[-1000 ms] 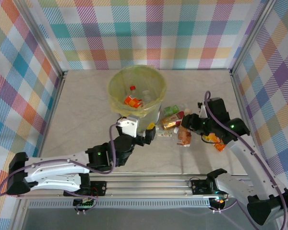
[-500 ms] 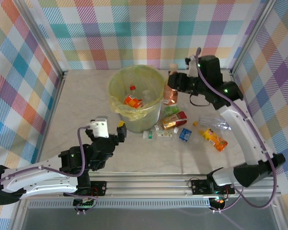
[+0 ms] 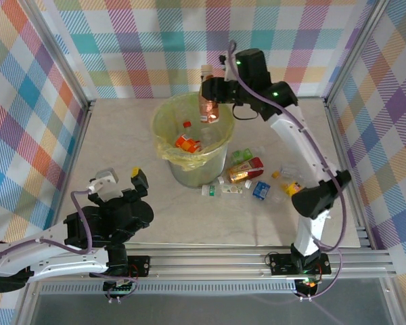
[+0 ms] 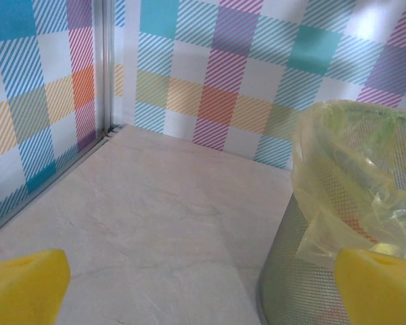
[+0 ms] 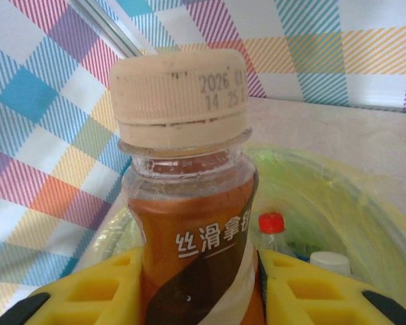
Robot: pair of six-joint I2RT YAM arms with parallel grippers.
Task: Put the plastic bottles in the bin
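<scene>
One bottle (image 3: 208,107), cap up and long axis vertical, is clamped in your right gripper (image 3: 214,95) above the bin (image 3: 157,128), just inside its 1 o'clock rim, so a release should drop it straight in. Your left gripper (image 4: 203,291) sits wide apart and empty at the bin's 7 o'clock.

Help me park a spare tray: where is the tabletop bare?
Bare: the table between the left wall and the bin, and the near strip between bin and rail. Crowded: loose bottles right of the bin.
</scene>
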